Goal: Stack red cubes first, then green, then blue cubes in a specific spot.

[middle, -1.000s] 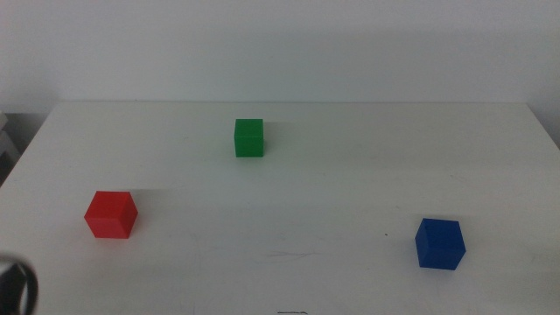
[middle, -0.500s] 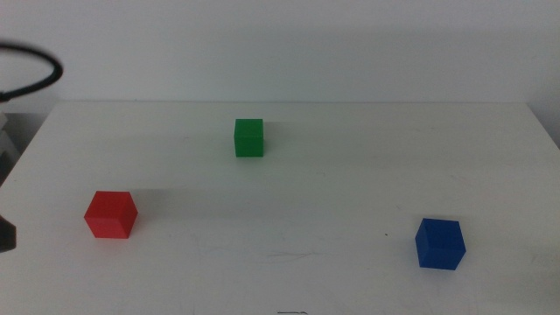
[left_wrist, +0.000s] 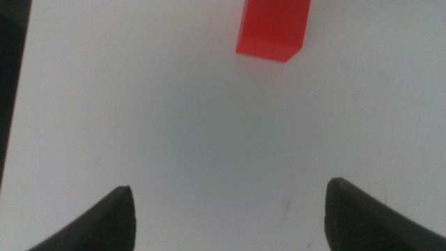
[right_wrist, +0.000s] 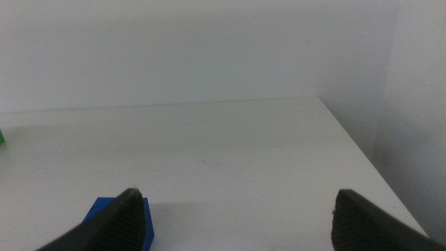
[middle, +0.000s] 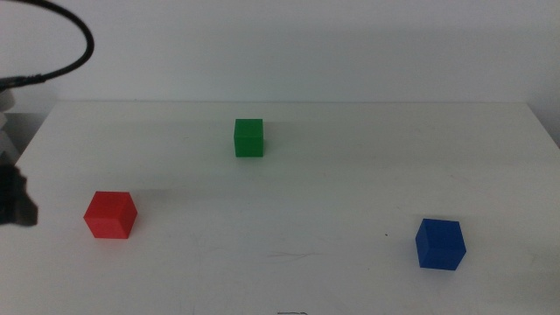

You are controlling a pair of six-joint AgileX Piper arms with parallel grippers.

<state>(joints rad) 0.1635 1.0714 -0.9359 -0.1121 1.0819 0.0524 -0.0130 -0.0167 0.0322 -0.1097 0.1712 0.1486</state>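
I am at the very start: nothing is stacked, and the first cube is not yet in my grasp. My left gripper (left_wrist: 228,209) hangs above the plain white surface (left_wrist: 174,139) with its dark fingers (left_wrist: 111,216) spread wide and nothing between them. The small bright red matte cube (left_wrist: 272,29) sits ahead of those fingers, clearly beyond their tips and a little off toward one side of the gap, resting flat on the surface. In the middle view, that arm shows only as a dark shape at the edge, close beside the red cube (middle: 111,214).

My right gripper (right_wrist: 237,216) waits with its fingers (right_wrist: 115,222) also held wide and empty; the small deep blue matte cube (right_wrist: 118,222) lies just at one fingertip, partly hidden by it. The small solid green cube (middle: 248,137) stands well away from both pairs of fingers, farther back.

As I judge it, the next move is to carry the left fingers forward until the red cube sits centred between them, square the fingers to its faces, lower, and close. Since the stacking spot carries no mark, I would need to choose it where both arms can reach.
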